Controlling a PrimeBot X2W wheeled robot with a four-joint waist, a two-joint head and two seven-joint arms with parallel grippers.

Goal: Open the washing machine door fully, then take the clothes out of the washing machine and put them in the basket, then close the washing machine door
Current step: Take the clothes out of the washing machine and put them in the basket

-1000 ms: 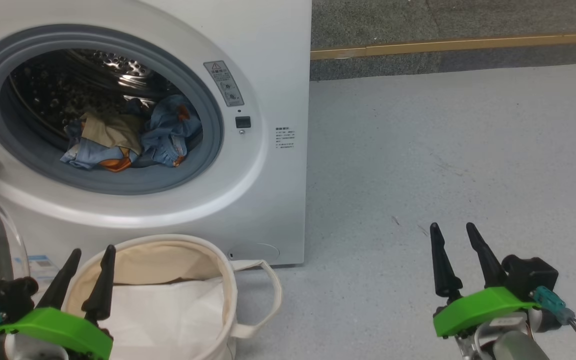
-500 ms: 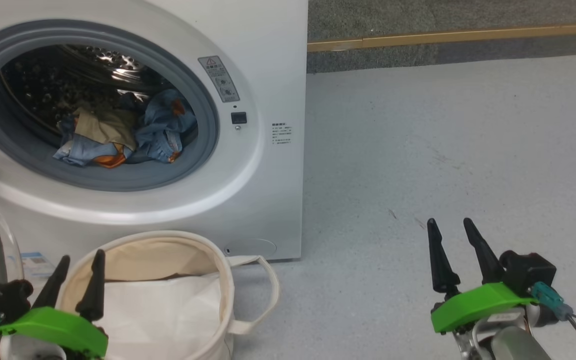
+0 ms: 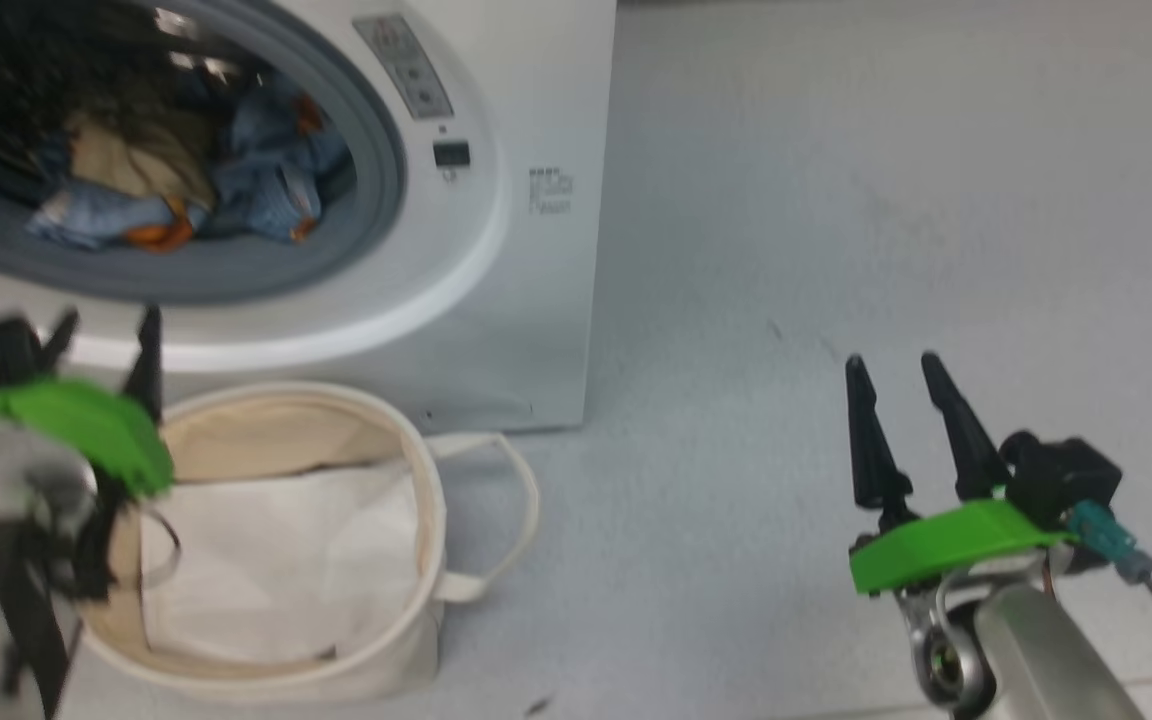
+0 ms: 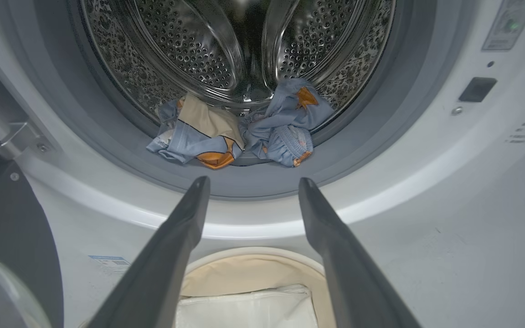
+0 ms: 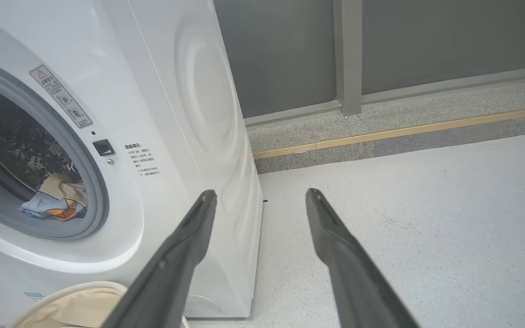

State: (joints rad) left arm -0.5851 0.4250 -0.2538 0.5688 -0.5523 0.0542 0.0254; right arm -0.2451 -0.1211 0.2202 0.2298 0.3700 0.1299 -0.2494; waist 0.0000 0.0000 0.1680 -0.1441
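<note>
Two garments, the clothes [image 4: 235,132], lie low in the drum [image 4: 189,50] of the washing machine [image 3: 536,300], at the upper left of the head view, just behind the grey seal [image 4: 381,132]. I judge that a shallow reach is the main risk. The left gripper [image 4: 253,180] could catch the seal lip, or pinch only one fold, so cloth falls beside the basket [image 3: 436,470] standing below. The washing machine door [image 4: 16,237], at the lower left of the left wrist view, is near this arm and could be bumped. The left gripper is raised above the basket, fingers apart and empty, aimed at the clothes. The right gripper [image 3: 888,358], at the lower right, hangs over the floor [image 3: 786,200], also spread, holding nothing.
</note>
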